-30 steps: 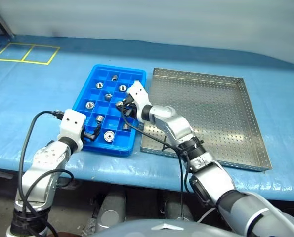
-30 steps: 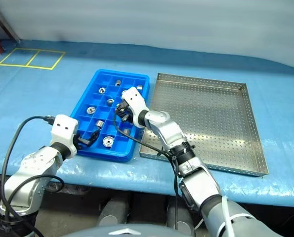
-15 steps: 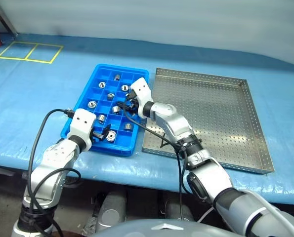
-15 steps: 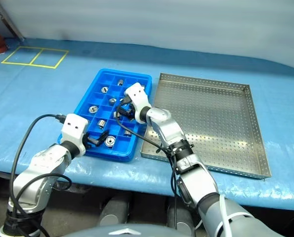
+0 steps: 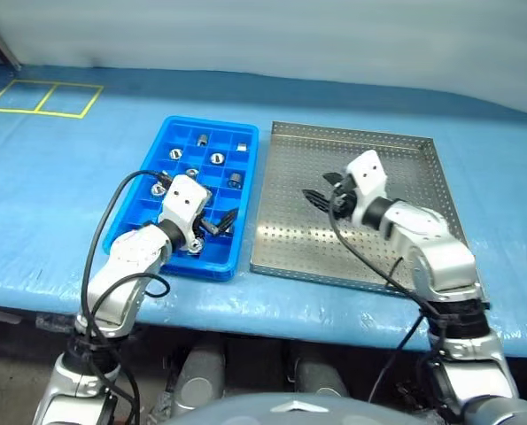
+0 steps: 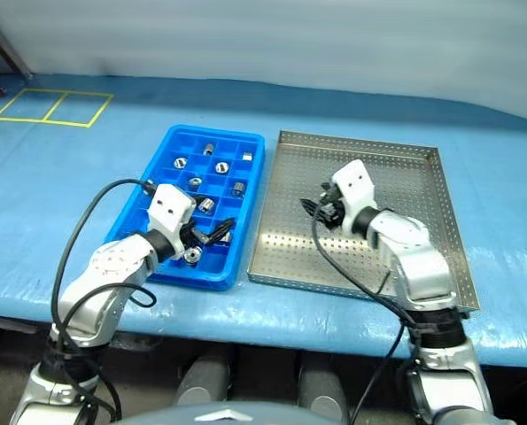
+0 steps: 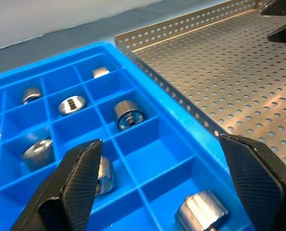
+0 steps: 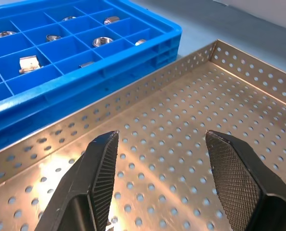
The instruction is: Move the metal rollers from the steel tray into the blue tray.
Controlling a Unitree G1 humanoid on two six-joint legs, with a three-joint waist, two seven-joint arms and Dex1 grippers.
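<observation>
The blue tray (image 5: 174,267) lies left of the steel tray (image 5: 352,135) on the table. Several metal rollers (image 5: 217,158) sit in the blue tray's compartments, each in its own cell; the left wrist view shows one (image 7: 129,113) close up. My left gripper (image 5: 221,221) hovers open over the blue tray's near right cells, with nothing between its fingers (image 7: 80,178). My right gripper (image 5: 321,188) hangs open and empty over the left part of the steel tray. The perforated floor (image 8: 181,110) beneath it is bare.
Both trays rest on a table covered in blue sheet (image 5: 59,204), with the front edge close to the trays' near rims. A yellow taped rectangle (image 5: 42,96) marks the far left corner. Black cables loop from both wrists.
My right gripper has swung from above the blue tray over to the steel tray and has opened. My left gripper has moved right, farther over the blue tray, still open.
</observation>
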